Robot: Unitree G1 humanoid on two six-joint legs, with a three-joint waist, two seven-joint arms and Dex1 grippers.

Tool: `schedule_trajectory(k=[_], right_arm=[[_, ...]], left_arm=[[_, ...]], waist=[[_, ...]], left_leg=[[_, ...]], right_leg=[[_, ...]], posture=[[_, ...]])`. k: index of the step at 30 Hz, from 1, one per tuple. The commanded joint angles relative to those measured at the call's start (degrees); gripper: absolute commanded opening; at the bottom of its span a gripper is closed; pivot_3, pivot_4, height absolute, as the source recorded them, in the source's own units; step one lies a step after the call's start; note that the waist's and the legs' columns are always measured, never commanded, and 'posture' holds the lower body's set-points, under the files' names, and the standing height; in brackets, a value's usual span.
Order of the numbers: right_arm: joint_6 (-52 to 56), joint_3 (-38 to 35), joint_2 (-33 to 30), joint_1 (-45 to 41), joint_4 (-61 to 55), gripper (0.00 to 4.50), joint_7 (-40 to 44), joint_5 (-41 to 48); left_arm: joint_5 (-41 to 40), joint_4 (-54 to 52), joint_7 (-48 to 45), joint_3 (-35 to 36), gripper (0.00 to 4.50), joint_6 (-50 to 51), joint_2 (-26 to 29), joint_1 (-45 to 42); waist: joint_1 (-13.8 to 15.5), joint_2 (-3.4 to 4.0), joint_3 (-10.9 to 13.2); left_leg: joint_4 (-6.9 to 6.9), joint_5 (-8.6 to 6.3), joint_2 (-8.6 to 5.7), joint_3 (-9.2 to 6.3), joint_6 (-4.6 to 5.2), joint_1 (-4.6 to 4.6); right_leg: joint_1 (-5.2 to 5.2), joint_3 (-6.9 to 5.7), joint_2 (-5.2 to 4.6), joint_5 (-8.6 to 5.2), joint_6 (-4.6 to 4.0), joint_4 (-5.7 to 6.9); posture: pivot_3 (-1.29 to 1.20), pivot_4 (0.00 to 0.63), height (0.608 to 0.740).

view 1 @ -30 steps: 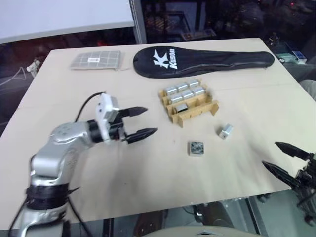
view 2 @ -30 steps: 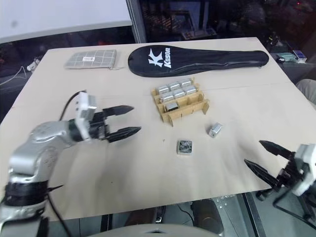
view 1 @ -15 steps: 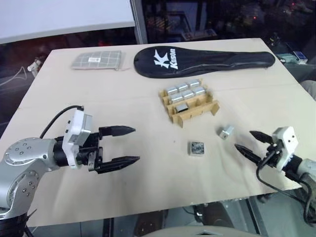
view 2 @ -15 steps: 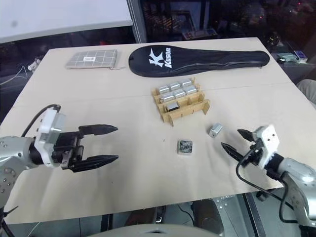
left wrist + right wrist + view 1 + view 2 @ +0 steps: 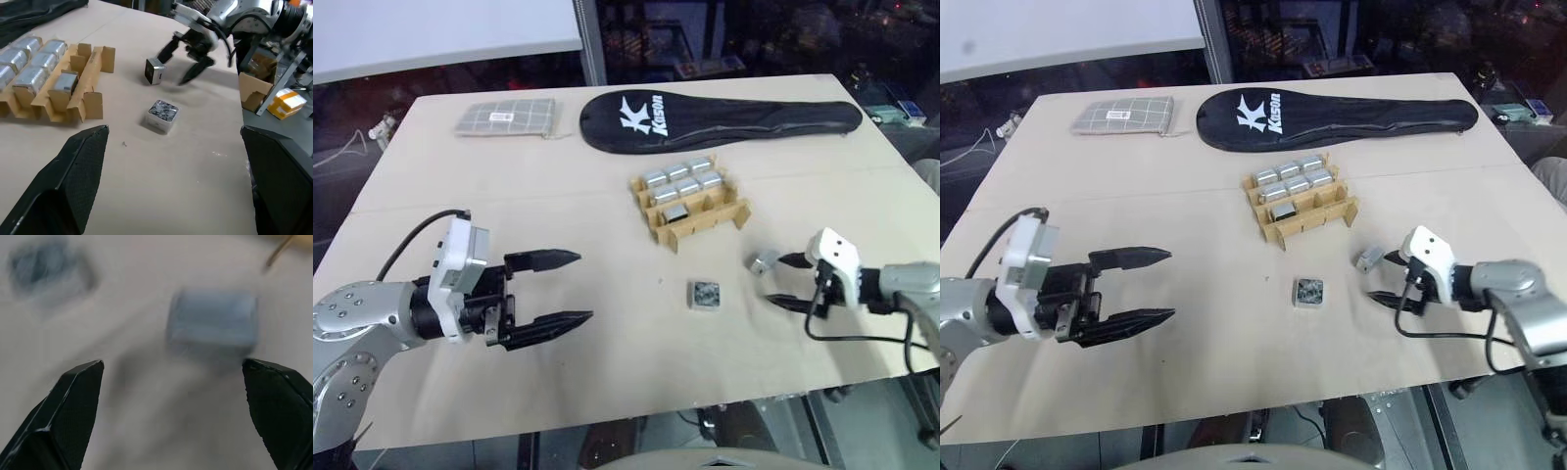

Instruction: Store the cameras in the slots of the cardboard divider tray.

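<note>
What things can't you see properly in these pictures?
- Right wrist view: the loose camera ahead of the right gripper is blurred, so its faces can't be read.
- Eye views: the tray walls hide the slot bottoms.
- Eye views: the label on the checked pouch is too small to read.

Head stereo pair looks forward and down over the whole table, from a distance. Left wrist view sits low over the tabletop, facing across to the cardboard divider tray and right gripper. Right wrist view hangs close above one loose camera. All views share the loose-camera patch.
</note>
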Motion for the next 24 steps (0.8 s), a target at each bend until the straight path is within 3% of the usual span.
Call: schedule_trajectory(k=[1,5,13,24], right_arm=[[-5.4,2.9,-3.6,-6.9,3.0,4.5,7.3,-4.0],[-16.2,9.8,-4.3,-16.9,11.1,4.5,12.6,-13.5],[-39.3,20.0,3.1,-35.6,28.0,4.5,18.6,-26.0],[-51.7,25.0,7.5,-43.1,30.8,4.5,25.7,-29.4]], left_arm=[[-1.3,-2.0,0.7,1.7,4.46,-0.3,0.4,0.5],[-1.7,-2.8,1.3,2.0,4.46,-0.4,0.1,1.2],[-2.5,-3.7,2.5,2.5,4.46,-0.5,0.3,2.1],[-2.1,-4.5,2.4,3.1,4.46,-1.5,-0.2,5.0]], waist=[[-0.3,-0.03,0.0],[-0.5,-0.01,0.0],[-1.1,-0.02,0.1],[-1.2,0.01,0.1]], left_leg=[[0.0,0.0,0.03,0.05,0.0,0.03],[-0.08,0.0,0.12,0.0,-0.01,0.05],[-0.08,0.0,0.07,0.01,-0.02,-0.06],[-0.11,0.0,0.03,-0.21,-0.03,-0.05]], right_leg=[[0.01,-0.02,0.03,0.0,0.0,0.01],[-0.02,-0.08,0.12,0.0,-0.01,0.01],[-0.1,-0.06,0.03,0.13,-0.19,0.0],[-0.12,-0.06,-0.02,0.16,-0.24,0.01]], posture=[[0.0,0.15,0.74],[0.0,0.15,0.74],[0.0,0.15,0.74],[0.0,0.15,0.74]])
